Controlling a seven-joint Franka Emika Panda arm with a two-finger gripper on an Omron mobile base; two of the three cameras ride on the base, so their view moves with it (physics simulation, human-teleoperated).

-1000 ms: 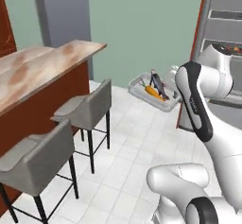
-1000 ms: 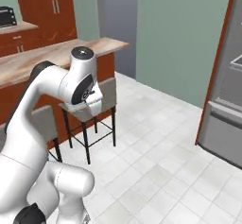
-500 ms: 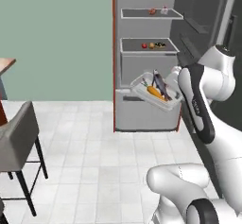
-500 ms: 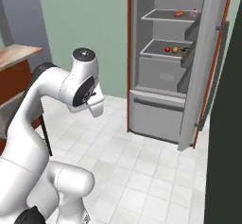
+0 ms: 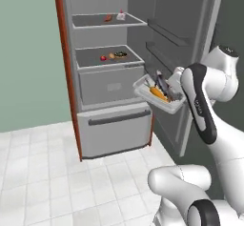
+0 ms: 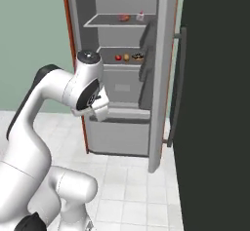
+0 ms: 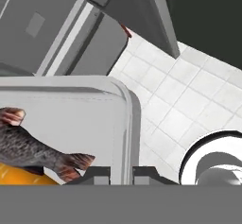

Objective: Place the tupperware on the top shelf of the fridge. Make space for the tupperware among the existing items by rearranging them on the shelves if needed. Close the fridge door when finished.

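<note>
fridge [image 5: 112,101] open, framed by reddish-brown wood. fridge door [image 5: 190,53] swung wide to the right, inner face with shelf rails showing in the left base view; in the right base view seen edge-on [image 6: 163,69], dark bar handle [image 6: 177,86] on its outer side.

top shelf [image 5: 107,22] carrying two small things toward its right half: a brown lump [image 5: 108,17] and, just beside it at the right, a small white-and-red item [image 5: 121,15]. same pair visible from the right base view, lump [image 6: 124,17] and white-and-red item [image 6: 140,16]. left half of that shelf bare.

lower shelf [image 5: 109,57] carrying a red tomato [image 5: 103,57], a brown roundish piece [image 5: 111,56] and a dark doughnut [image 5: 120,54], in a row near the front edge, close together. drawer below, then bottom drawer with bar.

tupperware [image 5: 159,96] held in the air outside the fridge, in front of its right side, level with the drawer under the lower shelf, tilted. orange carrot piece [image 5: 157,93] and dark grey fish piece [image 5: 162,83] inside. not touching any shelf.

tool [image 7: 122,171] pinching the rim of the tupperware [image 7: 94,124]: hand view shows the two dark tips pressed on either side of the whitish wall. fish tail [image 7: 42,152] and orange piece [image 7: 19,176] inside, by the lower left of that view. white tiled floor [image 7: 179,100] beyond the rim.
</note>
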